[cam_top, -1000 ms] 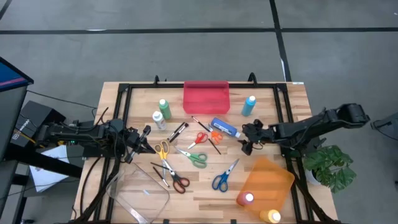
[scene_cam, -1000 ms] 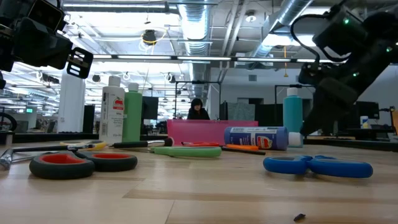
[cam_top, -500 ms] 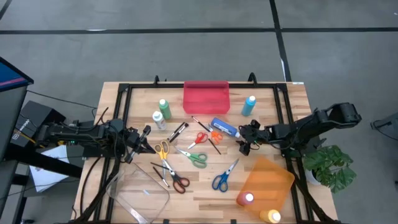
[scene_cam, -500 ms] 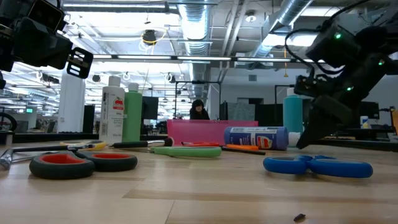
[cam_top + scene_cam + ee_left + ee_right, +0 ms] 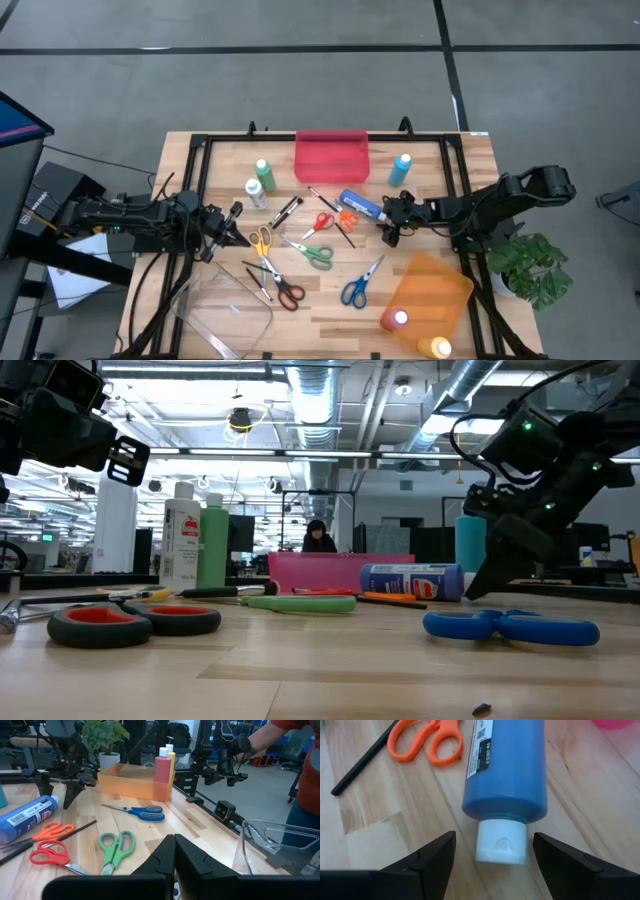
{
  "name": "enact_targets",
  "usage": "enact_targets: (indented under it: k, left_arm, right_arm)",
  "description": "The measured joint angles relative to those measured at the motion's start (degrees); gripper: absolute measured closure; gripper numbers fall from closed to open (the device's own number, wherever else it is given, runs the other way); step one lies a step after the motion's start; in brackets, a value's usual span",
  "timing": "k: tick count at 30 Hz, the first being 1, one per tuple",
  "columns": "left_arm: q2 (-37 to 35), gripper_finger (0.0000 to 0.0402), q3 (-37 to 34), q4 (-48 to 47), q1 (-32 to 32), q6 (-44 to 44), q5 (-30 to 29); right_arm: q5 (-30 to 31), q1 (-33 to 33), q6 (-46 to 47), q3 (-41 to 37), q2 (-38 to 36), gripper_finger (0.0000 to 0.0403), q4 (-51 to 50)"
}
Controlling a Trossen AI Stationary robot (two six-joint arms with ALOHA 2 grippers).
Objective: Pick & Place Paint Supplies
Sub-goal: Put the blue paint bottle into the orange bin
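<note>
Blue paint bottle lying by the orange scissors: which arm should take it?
Right. The right gripper sits open at the capped end of the lying blue paint bottle, a finger either side of the cap. The left gripper is shut, across the table beyond the scissors.

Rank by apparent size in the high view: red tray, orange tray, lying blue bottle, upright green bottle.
1. Orange tray
2. Red tray, slightly smaller
3. Lying blue bottle
4. Upright green bottle, though seen at a slant from above, so its true size is unsure.
</note>
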Motion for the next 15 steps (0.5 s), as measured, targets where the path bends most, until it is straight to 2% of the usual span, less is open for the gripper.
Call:
enact_targets:
  k: [3,10,15]
  left_arm:
    - [-0.02,0.0401,-0.02,0.02,0.02,0.00,0.00]
    - [-0.02,0.0402,0.00,0.01,0.02,0.00,0.00]
    - [-0.02,0.0402,0.00,0.02,0.01,0.00,0.02]
  right_arm:
    - [0.00,0.00,-0.02,0.00,0.00,0.0155,-0.12]
    - [-0.02,0.15,-0.04,0.00,0.00,0.0216,-0.11]
    - [-1.07,0.15,-0.08,0.00,-0.63,0.0238,-0.10]
